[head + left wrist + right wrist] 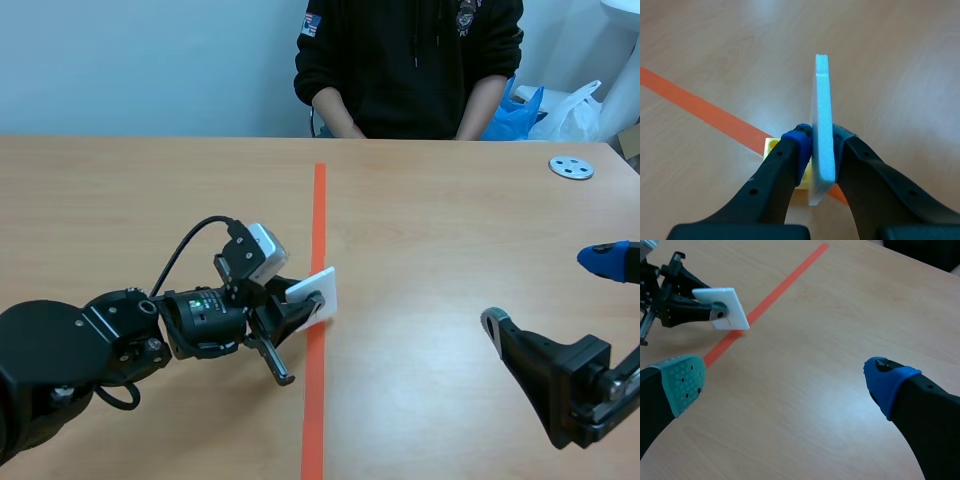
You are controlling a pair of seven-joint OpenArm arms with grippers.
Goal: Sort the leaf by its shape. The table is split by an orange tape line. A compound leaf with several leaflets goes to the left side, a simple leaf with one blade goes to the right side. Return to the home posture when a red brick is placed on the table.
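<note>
A pale wooden table is split by an orange tape line that runs away from the robot.

Nearest, well to the right of the tape line, the right claw hovers over bare wood. Its fingers are spread wide and it holds nothing.

Right at the tape line, the left claw is clamped on a thin white foam card, held on edge with the pads pressing both faces. The card appears to be lifted off the wood, over the line itself, so it is not yet on either side. No leaf picture can be made out on it in any view, so the frames do not show whether it is compound or simple. Under the left claw, a small yellow plastic block lies on the tape line.

Far to the right of the tape line a flat grey round disc lies on the table. Beyond the line's far end sits a person in a black hooded top.

The pick-up looks done. Carrying the card to its side and releasing it remain. No red brick is visible, so nothing calls for the home posture.
</note>
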